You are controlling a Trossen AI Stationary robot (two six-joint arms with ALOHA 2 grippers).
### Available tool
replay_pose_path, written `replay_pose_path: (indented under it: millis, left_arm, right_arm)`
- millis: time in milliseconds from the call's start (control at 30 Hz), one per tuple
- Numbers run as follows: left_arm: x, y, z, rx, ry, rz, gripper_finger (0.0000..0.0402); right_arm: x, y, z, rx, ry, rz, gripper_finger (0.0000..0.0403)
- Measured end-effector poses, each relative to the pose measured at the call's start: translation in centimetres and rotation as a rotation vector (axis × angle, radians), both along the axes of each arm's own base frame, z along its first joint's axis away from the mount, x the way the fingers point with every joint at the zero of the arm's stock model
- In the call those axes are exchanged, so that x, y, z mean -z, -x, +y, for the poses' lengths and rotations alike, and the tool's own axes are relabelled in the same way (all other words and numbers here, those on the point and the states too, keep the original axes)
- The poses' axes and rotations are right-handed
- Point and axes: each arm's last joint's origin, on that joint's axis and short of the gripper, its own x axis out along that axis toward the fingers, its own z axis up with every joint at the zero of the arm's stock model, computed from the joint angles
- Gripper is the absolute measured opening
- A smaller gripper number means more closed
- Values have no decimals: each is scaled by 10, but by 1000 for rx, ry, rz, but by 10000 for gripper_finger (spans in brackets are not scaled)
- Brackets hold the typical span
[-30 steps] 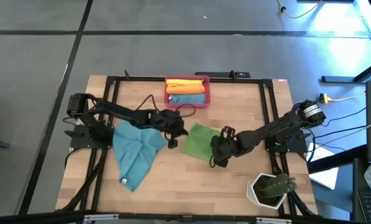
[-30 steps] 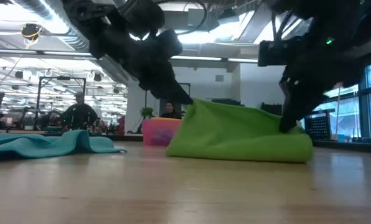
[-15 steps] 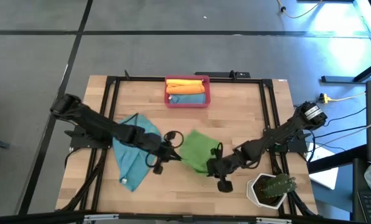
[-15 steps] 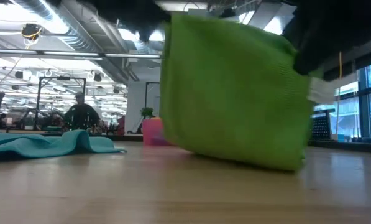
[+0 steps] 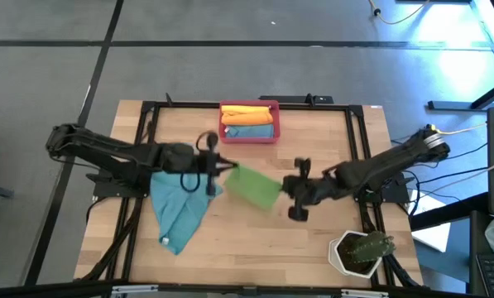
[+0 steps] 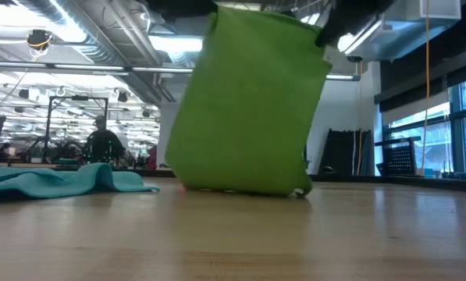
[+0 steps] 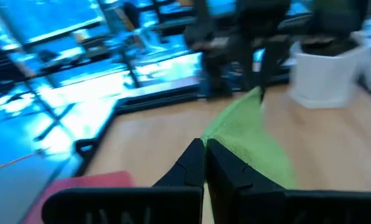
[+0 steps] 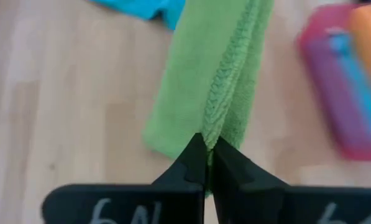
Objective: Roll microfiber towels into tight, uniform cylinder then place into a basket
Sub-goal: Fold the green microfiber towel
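The left arm reaches in over mid-table, its left gripper (image 5: 223, 168) pinched closed on a corner of the green towel (image 5: 253, 187). Opposite, the right gripper (image 5: 284, 189) clamps the other corner, both raised above the table.

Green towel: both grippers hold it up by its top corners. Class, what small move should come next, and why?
Probably lower it flat onto the table. The green towel hangs between the left gripper and right gripper, both shut on it, its bottom edge just touching the wood; rolling needs it spread out.

Robotics lab or open industrial workspace: bare wooden table (image 5: 255, 232) on grey concrete floor (image 5: 48, 74), exposed silver ceiling ducts (image 6: 100, 35), strip lights, equipment racks, a seated person (image 6: 101, 144) behind.
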Motion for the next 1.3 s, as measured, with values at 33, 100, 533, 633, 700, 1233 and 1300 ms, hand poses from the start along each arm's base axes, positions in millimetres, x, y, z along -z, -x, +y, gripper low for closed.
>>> replay_pose_path:
  millis: [33,100,533,633,700,1233,1300]
  left_arm:
    - [-1,0,6,-24,-10,-7,0]
    - [-3,-1,18,-64,-37,-23,0]
    - [-70,-1,58,-187,-145,-186,0]
    - [-70,-1,59,-175,-143,-173,0]
    - [-67,-1,59,-169,-141,-139,0]
    - [14,7,-28,-43,14,140,0]
    - [22,9,-45,5,54,142,0]
  right_arm:
    - [-7,2,-6,12,17,-12,10]
    - [-21,4,-17,21,42,-42,10]
    - [-86,11,-73,114,232,-156,10]
    - [-89,11,-78,126,258,-155,10]
    - [-88,11,-80,136,272,-140,10]
    - [-25,18,-21,-11,86,-47,10]
    - [-15,19,-7,-69,11,-62,10]
